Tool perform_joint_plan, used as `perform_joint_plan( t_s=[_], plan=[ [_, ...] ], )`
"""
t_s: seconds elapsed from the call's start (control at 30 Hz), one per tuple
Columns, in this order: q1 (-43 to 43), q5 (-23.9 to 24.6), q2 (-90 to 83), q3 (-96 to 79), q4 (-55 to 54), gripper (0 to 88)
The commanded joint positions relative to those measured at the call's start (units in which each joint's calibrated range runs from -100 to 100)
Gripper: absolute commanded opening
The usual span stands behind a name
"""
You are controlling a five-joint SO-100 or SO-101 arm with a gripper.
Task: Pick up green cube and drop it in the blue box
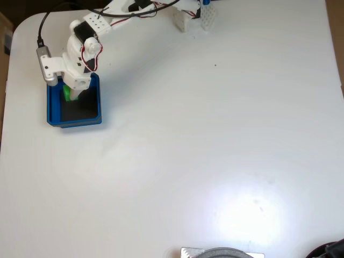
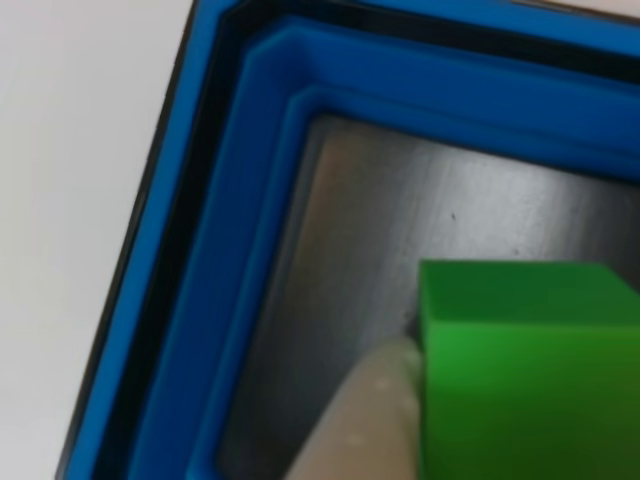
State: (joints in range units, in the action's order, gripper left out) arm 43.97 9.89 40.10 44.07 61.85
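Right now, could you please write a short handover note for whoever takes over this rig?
Gripper: over the blue box at the table's left side in the fixed view, one finger against the green cube; whether it is clamped cannot be told.
Cube: above the box's dark floor; resting or held is unclear.
Done: cube brought to the box.
Left: confirm release, withdraw the arm.

A white arm reaches from the top edge toward the left in the fixed view, wrist bent down. Its tool [image 1: 71,94] points downward, one pale finger [image 2: 365,425] pressed against a held cube.
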Motion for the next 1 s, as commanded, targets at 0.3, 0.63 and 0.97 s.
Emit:
perform_joint_plan(
  t_s=[0.3, 0.63, 0.97],
  plan=[
    [0.45, -0.1, -1.64, 0.72, -1.23, 2.6],
    [0.61, -0.1, -1.72, 0.72, -0.99, 6.1],
    [0.38, -0.1, -1.72, 0.63, -0.99, 14.5]
  ],
)
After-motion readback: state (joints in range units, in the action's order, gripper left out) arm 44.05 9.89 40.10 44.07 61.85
